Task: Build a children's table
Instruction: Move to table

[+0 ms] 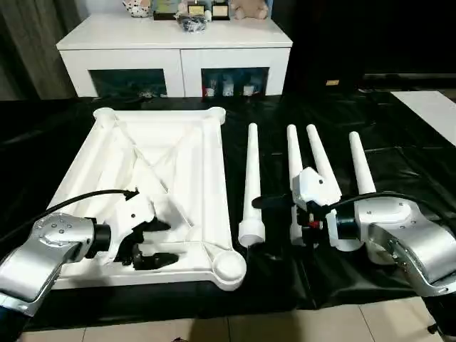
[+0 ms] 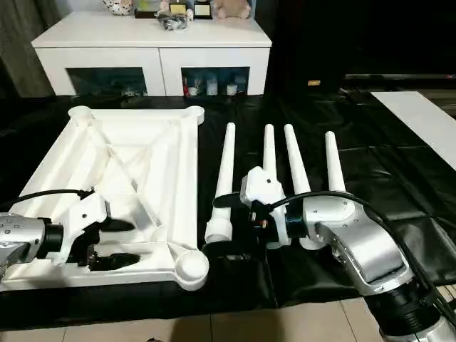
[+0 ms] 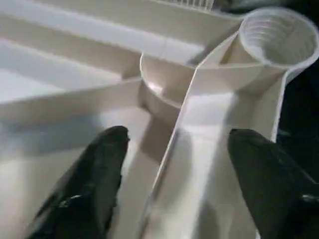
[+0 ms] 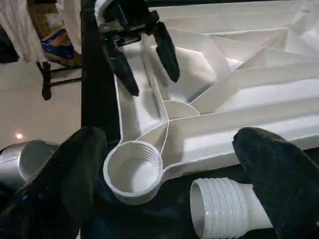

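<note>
The children's table top (image 1: 214, 178) lies upside down on black cloth, ribbed underside up, with a round threaded socket (image 1: 230, 265) at its near right corner. Four white legs lie side by side to its right, the leftmost leg (image 1: 251, 171) closest to it. My left gripper (image 1: 153, 244) is open low over the top's near edge, and a rib (image 3: 187, 99) runs between its fingers. My right gripper (image 2: 226, 225) is open above the threaded thick end (image 4: 224, 209) of the leftmost leg, pointing towards the corner socket (image 4: 133, 172). The left gripper (image 4: 152, 82) shows beyond it.
A white cabinet (image 1: 174, 43) with dark glass doors and small toys on top stands behind the work area. The black cloth (image 1: 399, 157) ends at pale floor tiles (image 1: 285, 324) along the near edge. A white panel (image 1: 434, 107) lies at the far right.
</note>
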You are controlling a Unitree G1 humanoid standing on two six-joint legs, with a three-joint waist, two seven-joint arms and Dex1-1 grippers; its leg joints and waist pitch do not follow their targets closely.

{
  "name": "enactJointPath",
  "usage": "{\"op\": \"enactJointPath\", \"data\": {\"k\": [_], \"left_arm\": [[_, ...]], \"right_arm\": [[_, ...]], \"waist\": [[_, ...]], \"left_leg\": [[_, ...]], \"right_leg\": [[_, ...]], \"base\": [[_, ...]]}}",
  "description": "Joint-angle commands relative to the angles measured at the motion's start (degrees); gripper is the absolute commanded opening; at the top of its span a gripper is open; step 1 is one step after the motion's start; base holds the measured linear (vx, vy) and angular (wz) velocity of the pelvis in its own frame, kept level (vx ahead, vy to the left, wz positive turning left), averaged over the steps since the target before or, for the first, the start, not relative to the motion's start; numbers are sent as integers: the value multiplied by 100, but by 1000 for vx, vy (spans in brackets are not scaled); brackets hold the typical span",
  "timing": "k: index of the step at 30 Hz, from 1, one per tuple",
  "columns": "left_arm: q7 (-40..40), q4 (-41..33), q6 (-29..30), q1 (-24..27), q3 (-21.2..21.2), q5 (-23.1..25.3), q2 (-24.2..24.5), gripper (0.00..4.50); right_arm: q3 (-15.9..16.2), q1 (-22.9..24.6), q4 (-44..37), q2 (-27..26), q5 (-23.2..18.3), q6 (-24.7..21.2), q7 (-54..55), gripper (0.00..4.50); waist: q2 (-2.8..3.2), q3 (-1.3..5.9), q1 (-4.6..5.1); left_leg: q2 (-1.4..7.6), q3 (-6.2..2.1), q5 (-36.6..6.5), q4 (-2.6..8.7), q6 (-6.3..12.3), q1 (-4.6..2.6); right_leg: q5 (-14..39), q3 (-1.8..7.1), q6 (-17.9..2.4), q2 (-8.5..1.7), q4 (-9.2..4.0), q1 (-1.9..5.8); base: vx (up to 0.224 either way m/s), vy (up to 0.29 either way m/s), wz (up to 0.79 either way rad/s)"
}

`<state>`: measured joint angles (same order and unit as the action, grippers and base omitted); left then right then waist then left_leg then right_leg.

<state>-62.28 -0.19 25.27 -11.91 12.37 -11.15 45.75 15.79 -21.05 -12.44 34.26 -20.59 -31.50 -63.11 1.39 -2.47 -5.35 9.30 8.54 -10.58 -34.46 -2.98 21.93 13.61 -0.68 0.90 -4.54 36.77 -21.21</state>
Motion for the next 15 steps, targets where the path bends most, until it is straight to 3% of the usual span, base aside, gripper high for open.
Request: {"op": "enactJointPath", "data": {"k": [1, 3, 6, 9, 11, 13, 15], "left_arm": [[-26, 146, -52, -106, 76, 175, 75, 326], [215, 427, -145, -139, 156, 419, 51, 321], [521, 754, -312, -157, 194, 665, -15, 284], [523, 765, -222, -113, 161, 640, 2, 260], [494, 767, -221, -93, 153, 631, 27, 247], [418, 840, -200, -52, 124, 607, 64, 227], [313, 892, -206, -29, 109, 596, 98, 203]], "right_arm": [[28, -103, -74, 44, 38, -63, -61, 450], [103, -61, -83, 47, 86, -34, -22, 450], [168, -10, -182, 40, 83, -87, 18, 450], [196, 13, -258, 26, 62, -135, 51, 450], [209, 22, -278, 12, 62, -146, 63, 450], [270, 33, -282, -72, 35, -177, 74, 450], [334, 20, -292, -114, 7, -206, 31, 450]], "waist": [[21, 274, -14], [10, 283, -16], [8, 352, -21], [3, 369, -30], [-24, 361, -35], [25, 340, -35], [15, 310, -20]], "left_leg": [[279, -77, -1922, 531, -203, -152], [284, -77, -1873, 524, -195, -144], [292, -67, -1278, 479, -98, -104], [279, -31, -900, 429, 27, -83], [279, -18, -851, 423, 81, -78], [286, -13, -1067, 440, 51, -97], [295, -19, -1441, 483, -62, -108]], "right_leg": [[1373, 169, -998, -303, -515, 22], [1341, 170, -1000, -311, -508, 29], [443, 149, -1071, -297, -428, 80], [-323, 127, -1239, -265, -368, 98], [-370, 126, -1280, -265, -365, 102], [-82, 130, -1289, -264, -388, 73], [447, 136, -1249, -270, -423, 67]], "base": [[0, 0, 0], [0, 0, 0], [56, -13, -3], [52, -9, -3], [0, 0, 0], [0, 0, 0], [0, 0, 0]]}}
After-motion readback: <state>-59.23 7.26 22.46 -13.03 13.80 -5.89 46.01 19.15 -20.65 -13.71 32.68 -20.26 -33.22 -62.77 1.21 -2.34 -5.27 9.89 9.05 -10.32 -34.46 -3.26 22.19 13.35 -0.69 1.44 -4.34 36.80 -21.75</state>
